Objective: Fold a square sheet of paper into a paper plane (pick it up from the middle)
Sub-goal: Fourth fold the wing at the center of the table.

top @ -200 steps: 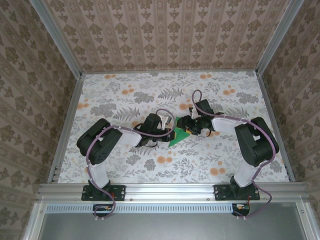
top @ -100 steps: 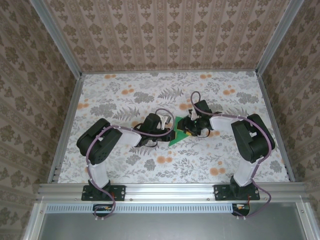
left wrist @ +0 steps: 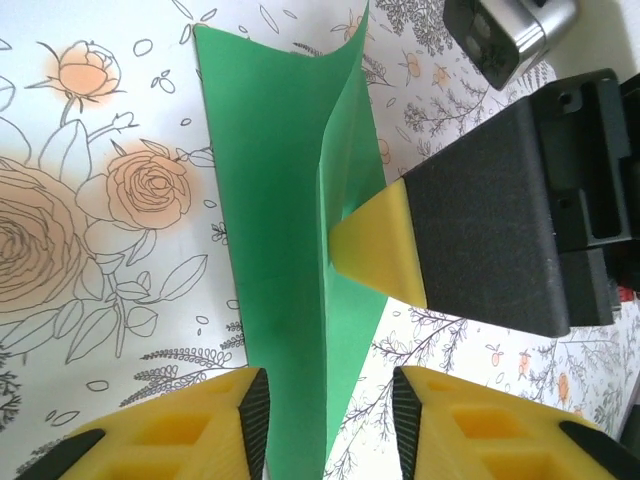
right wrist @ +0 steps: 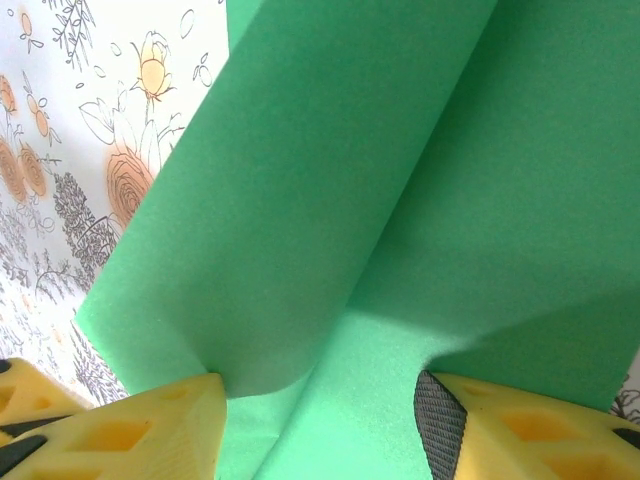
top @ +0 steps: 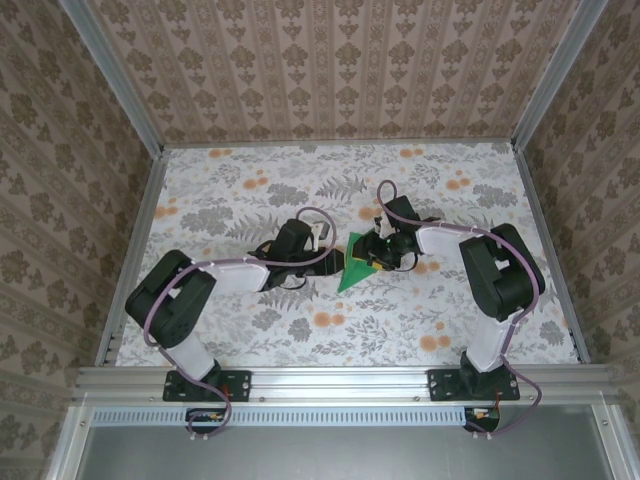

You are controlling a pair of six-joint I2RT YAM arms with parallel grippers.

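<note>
While both arms reach in at mid-worktop, the green sheet of paper (top: 354, 270) lies partly folded between their tools.
On the left, the left tool (left wrist: 330, 400) stands released, its yellow fingers apart with the sheet's end running between them over the flowered worktop (top: 250, 190). From the right, the right tool (right wrist: 320, 400) is spread too, not clenched: a raised, curling flap bulges between its fingers, and one yellow fingertip (left wrist: 372, 245) rests against the sheet's crease.

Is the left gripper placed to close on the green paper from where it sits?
Probably yes: the green paper runs between the open fingers of the left gripper, with nothing else in the gap. The right gripper presses the fold with a fingertip farther along, clear of them.
</note>
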